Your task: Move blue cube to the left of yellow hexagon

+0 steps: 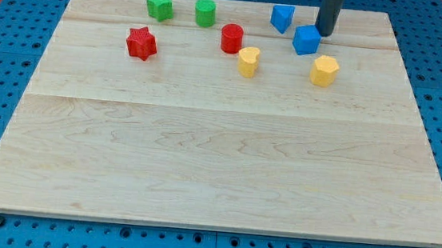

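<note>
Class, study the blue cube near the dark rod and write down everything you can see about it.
The blue cube is a small, solid-looking block, plain blue with a matte finish, its top face paler than its sides. It rests flat on the wooden board near the view's top right, turned slightly so a corner faces the view's bottom. My tip stands just beyond its upper right edge, touching or nearly so. The yellow hexagon lies close below, apart from it.

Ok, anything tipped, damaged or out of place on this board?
Nothing stands out. All eight small blocks sit flat on the wooden board, clustered near the view's top. My tip is just above-right of the blue cube.
</note>
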You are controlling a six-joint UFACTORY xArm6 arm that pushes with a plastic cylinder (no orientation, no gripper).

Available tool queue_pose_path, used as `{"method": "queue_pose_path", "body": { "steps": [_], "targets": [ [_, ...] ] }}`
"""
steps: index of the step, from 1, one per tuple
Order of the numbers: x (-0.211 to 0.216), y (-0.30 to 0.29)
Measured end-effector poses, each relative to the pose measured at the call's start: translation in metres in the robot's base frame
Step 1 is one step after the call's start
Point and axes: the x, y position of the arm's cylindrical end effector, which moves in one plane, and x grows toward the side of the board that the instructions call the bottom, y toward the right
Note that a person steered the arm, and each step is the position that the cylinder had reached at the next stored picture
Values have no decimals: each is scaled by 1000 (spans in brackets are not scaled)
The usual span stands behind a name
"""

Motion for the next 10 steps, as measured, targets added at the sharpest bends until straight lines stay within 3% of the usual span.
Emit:
{"method": "queue_pose_path", "body": {
  "steps": [1,2,5,9,10],
  "targets": [
    [-21,-17],
    [-11,-20],
    [56,-19],
    [81,-63],
    [123,-64]
  ]
}}
